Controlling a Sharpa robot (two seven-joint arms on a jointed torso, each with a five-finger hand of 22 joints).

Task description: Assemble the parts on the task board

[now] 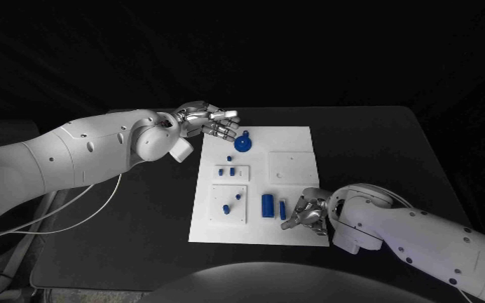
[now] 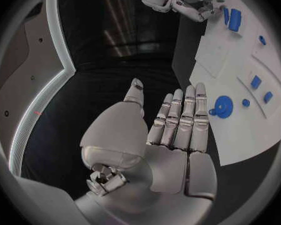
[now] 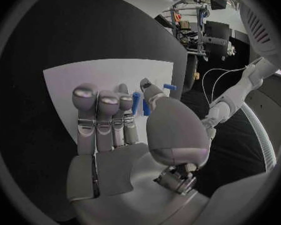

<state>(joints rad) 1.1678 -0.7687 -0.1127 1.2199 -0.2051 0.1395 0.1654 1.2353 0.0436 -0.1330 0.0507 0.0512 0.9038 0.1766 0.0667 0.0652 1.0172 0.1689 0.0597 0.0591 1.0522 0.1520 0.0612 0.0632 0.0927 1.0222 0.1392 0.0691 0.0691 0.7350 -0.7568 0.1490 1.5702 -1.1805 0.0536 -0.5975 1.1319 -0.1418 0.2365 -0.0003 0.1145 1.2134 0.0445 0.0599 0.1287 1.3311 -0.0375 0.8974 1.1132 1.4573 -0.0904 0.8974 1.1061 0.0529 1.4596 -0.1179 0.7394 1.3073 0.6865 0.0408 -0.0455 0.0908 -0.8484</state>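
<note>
The white board [image 1: 258,184] lies in the middle of the black desk [image 1: 374,149], and several blue parts sit on it. A round blue disc [image 1: 242,142] rests near the board's far left corner, two small blue pegs [image 1: 228,172] stand in a raised block on its left side, and a larger blue cylinder [image 1: 268,205] stands toward the near edge with a thin blue pin [image 1: 282,208] just beside it.

The left hand [image 1: 207,120] hovers off the board's far left corner, fingers straight and apart, holding nothing; in the left wrist view its fingertips [image 2: 200,90] sit near the disc without touching it. The right hand [image 1: 308,213] hovers over the board's near right corner, close to the cylinder and pin. Its fingers are curled closed and seem to carry nothing, though whether a fingertip touches the pin I cannot tell.

The risks come from how small and loose these parts are. The cylinder lies on its side, so a glancing finger could roll it toward the board's near edge. The thin pin may slip or tilt if pinched off-centre. The left hand, reaching flat toward the disc, could push it along the board rather than lift it. Pressing on the board's corner might also shift the whole board and disturb the standing pegs.
</note>
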